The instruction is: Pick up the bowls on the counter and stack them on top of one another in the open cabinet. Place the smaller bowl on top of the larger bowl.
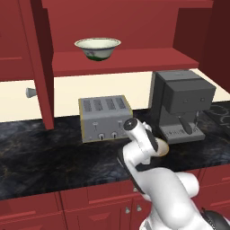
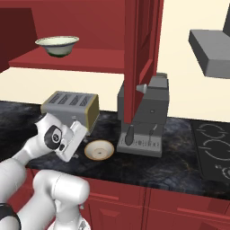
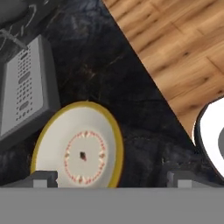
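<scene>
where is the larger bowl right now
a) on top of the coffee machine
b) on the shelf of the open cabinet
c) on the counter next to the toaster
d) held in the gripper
b: the larger bowl sits upright on the open cabinet shelf, while the smaller bowl lies on the counter by the toaster.

A silver four-slot toaster (image 1: 106,118) with yellow edging stands at the middle of the left base view, its front carrying two small knobs and levers. Just to its right stands a dark grey coffee machine (image 1: 180,104), boxy on top with a perforated drip tray at its foot. In the right base view a black cooktop (image 2: 212,150) with pale ring markings lies at the right edge, and a grey range hood (image 2: 210,52) hangs at upper right. The hand view shows wooden plank flooring (image 3: 175,48) across its upper right.
</scene>
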Available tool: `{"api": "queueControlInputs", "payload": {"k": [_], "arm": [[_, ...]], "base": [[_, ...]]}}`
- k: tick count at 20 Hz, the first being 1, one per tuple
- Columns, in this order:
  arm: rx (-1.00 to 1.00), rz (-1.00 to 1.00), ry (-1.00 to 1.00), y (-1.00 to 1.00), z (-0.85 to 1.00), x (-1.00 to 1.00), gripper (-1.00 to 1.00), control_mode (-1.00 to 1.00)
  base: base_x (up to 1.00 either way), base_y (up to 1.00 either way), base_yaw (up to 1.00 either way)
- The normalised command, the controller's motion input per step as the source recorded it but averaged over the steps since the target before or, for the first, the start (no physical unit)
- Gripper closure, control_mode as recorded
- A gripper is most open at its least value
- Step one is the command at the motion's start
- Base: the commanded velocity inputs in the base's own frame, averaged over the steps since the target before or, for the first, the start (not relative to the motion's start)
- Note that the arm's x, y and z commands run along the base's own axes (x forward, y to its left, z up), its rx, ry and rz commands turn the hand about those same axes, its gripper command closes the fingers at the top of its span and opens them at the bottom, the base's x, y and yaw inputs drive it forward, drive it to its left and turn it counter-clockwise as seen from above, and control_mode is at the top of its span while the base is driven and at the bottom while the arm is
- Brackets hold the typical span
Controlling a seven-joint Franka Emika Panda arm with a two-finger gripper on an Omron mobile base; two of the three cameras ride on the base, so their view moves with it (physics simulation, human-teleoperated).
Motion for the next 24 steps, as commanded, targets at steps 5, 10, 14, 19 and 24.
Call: {"api": "queueControlInputs", "payload": {"k": [5, 10, 14, 19, 24], "arm": [[0.04, -0.10, -0.04, 0.00, -0.40, 0.24, -1.00, -1.00], [0.05, -0.10, -0.06, 0.00, -0.42, 0.21, -1.00, -1.00], [0.05, -0.10, -0.09, -0.01, -0.43, 0.13, -1.00, -1.00], [0.04, -0.10, -0.09, 0.00, -0.42, 0.14, -1.00, -1.00], [0.03, -0.12, -0.09, 0.00, -0.41, 0.20, -1.00, -1.00]], "base": [[0.00, 0.00, 0.00], [0.00, 0.00, 0.00], [0.00, 0.00, 0.00], [0.00, 0.00, 0.00], [0.00, 0.00, 0.00]]}}
